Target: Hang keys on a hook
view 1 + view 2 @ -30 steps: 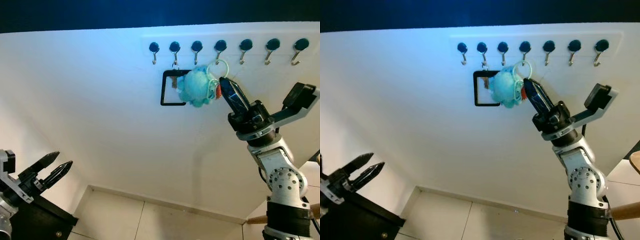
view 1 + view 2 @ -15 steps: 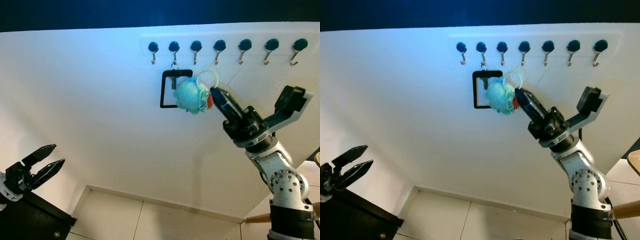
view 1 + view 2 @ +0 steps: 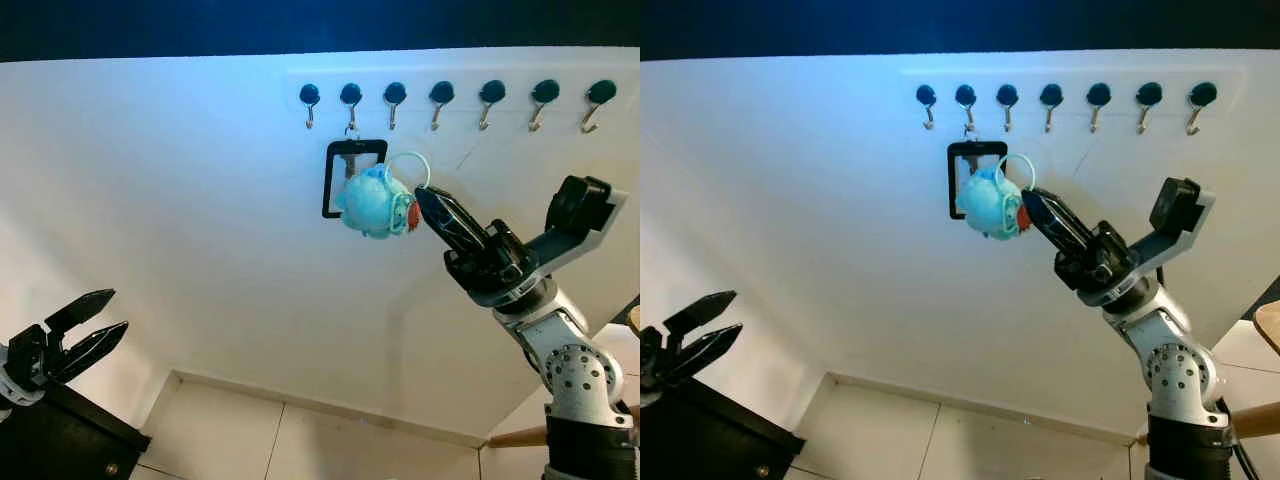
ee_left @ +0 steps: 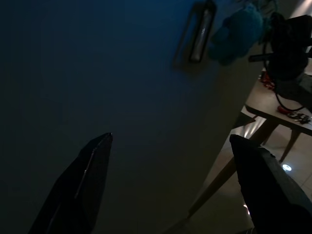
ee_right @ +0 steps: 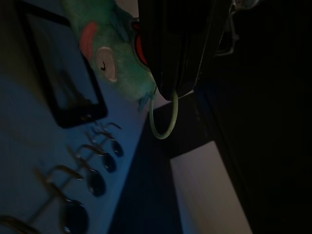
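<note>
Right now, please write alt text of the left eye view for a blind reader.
The right pincer holds a turquoise plush keychain by its ring, below a row of wall hooks. A black card holder hangs behind; the left pincer waits open, low down.

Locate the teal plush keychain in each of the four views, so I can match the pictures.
Left eye view: teal plush keychain below the hook row, at the right gripper tips.
Right eye view: same place, overlapping the black badge holder.
Left wrist view: dim, upper corner.
Right wrist view: beside the fingers, upper area.
Shared landmark: the black badge holder.
</note>
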`<state>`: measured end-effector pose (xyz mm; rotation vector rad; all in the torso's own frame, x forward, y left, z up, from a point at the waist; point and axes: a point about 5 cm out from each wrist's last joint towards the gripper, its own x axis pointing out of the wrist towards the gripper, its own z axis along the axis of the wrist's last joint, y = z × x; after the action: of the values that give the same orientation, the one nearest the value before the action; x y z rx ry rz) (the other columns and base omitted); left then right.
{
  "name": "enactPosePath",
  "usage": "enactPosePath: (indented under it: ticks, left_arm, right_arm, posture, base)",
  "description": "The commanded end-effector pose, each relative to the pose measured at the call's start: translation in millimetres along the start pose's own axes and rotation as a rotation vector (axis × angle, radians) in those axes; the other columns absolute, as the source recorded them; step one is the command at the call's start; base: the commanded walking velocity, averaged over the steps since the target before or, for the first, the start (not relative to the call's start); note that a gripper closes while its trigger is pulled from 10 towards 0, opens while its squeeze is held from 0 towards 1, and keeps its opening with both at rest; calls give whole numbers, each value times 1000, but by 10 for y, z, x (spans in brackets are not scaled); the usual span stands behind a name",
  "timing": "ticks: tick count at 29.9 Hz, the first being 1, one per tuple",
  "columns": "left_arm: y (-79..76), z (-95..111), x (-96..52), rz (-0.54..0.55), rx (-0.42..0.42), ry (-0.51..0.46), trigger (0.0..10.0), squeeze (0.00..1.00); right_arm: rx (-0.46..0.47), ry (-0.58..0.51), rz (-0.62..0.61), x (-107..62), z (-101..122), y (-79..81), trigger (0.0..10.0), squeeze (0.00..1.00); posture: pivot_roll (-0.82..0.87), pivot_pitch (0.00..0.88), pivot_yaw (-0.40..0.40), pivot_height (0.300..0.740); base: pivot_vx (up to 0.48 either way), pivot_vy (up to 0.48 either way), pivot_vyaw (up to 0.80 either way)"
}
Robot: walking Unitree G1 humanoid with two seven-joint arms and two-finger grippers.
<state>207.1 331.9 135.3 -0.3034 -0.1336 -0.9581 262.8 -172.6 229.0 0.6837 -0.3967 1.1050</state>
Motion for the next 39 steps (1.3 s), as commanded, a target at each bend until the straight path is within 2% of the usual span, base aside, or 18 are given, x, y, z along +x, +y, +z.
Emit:
enactPosePath:
  ticks: [1,8,14,17,18,20,23,34,39]
  left_arm:
    - [-8,109,-61,0,26,19,10000,0]
    - [-44,144,-43,-29,19,21,10000,0]
    - [-118,210,-31,-72,-4,-17,10000,0]
    - [-168,212,1,-103,-8,-31,10000,0]
    - [-202,266,24,-129,-2,-83,10000,0]
    - [-242,315,54,-160,5,-119,10000,0]
    - [-321,317,138,-220,5,-112,10000,0]
    - [-341,328,179,-245,0,-131,10000,0]
    - [-340,333,201,-253,-2,-150,10000,0]
  right_arm:
    - [19,1,33,18,-19,52,10000,0]
    - [42,-23,56,21,-13,68,10000,0]
    - [46,-48,50,3,34,55,10000,0]
    - [44,-52,31,-4,44,31,10000,0]
    - [45,-52,24,-9,44,19,10000,0]
    - [47,-52,20,-12,44,12,10000,0]
    - [49,-53,15,-9,46,1,10000,0]
    - [66,-34,29,22,22,6,10000,0]
    - [68,-85,37,69,75,10,10000,0]
  posture:
    - [-120,51,88,740]
    - [-119,53,88,740]
    - [-118,54,87,740]
    - [-117,56,83,740]
    - [-118,57,80,740]
    - [-118,57,80,740]
    - [-117,57,77,740]
    - [-116,56,75,740]
    - [-117,56,77,740]
  base:
    - [0,0,0]
    - [0,0,0]
    - [0,0,0]
    - [0,0,0]
    - [0,0,0]
    - [0,0,0]
    - [0,0,0]
    - [0,0,0]
    - [0,0,0]
